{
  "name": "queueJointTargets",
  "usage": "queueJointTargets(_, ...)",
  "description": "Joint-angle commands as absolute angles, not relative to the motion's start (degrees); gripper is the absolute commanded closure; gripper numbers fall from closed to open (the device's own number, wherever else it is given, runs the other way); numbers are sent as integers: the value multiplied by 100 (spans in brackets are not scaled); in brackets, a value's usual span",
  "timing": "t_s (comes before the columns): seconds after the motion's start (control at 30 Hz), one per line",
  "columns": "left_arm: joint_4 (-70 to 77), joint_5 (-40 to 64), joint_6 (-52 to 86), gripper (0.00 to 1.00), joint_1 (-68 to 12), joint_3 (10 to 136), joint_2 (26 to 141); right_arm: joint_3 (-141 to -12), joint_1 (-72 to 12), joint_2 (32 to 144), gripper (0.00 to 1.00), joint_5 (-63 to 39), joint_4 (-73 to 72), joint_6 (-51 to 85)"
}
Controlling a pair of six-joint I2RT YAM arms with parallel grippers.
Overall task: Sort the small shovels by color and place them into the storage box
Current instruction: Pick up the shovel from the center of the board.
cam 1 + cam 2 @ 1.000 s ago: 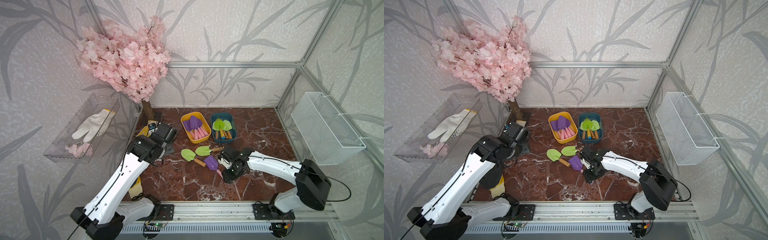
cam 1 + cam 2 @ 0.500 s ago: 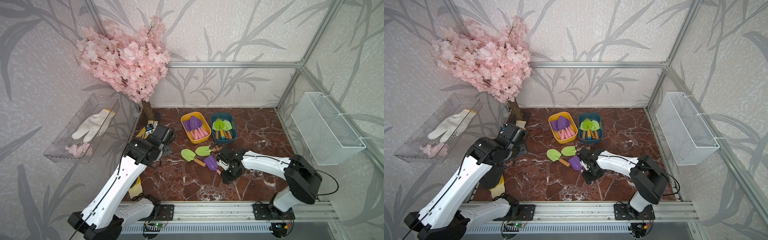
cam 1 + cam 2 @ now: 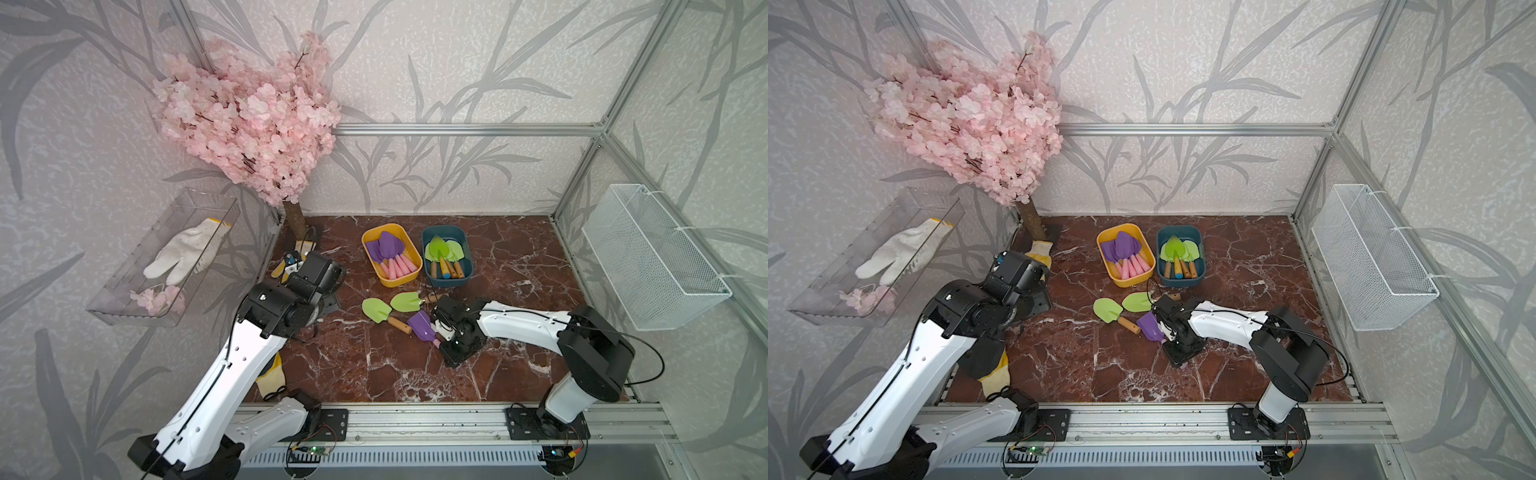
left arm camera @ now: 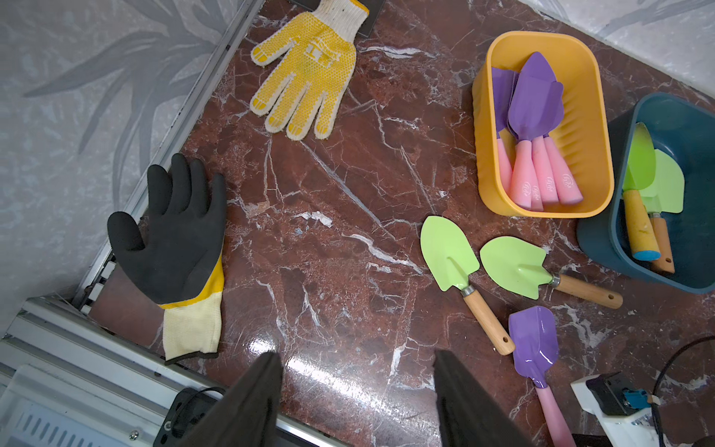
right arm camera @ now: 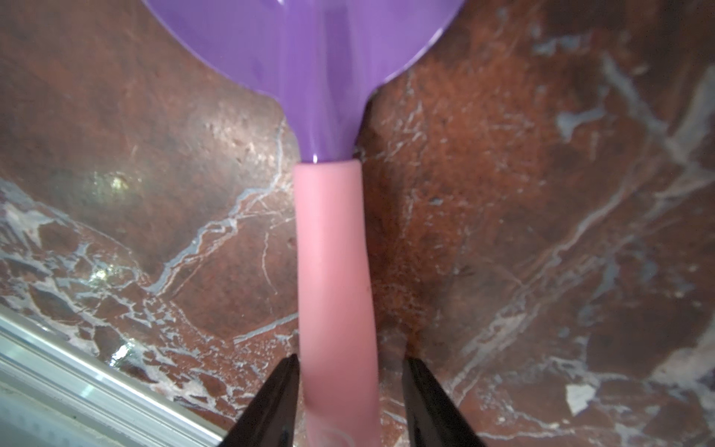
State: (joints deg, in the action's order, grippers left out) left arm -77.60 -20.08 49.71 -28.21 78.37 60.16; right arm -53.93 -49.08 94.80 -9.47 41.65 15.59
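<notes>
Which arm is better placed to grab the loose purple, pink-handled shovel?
Right: the right fingers flank the handle of the purple-bladed, pink-handled shovel; the left fingers hang open, apart from it.

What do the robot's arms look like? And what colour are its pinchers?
The left arm and right arm have smooth white shells with chunky black joints. Thin black cables run along them. The left gripper and right gripper each end in two black, wedge-shaped fingers.
</notes>
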Motion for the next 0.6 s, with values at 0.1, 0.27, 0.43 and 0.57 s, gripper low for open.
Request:
queueJointTargets(0.1, -7885, -2087, 4992, 35, -2773, 7796, 5988, -5502, -4948, 9532, 59, -993, 4151, 1572)
queueJointTargets(0.27, -7895, -2091, 5010, 35, -2777, 7778, 5989, -5484, -4947, 9468, 63, -942, 4144, 1593)
queueJointTargets(0.43, -7910, -2108, 5018, 35, -2773, 7769, 5961, -5469, -4946, 9379, 66, -868, 4168, 1608)
queueJointTargets(0.57, -7920, -2131, 5039, 35, -2774, 7766, 5946, -5463, -4948, 9304, 67, -798, 4193, 1694)
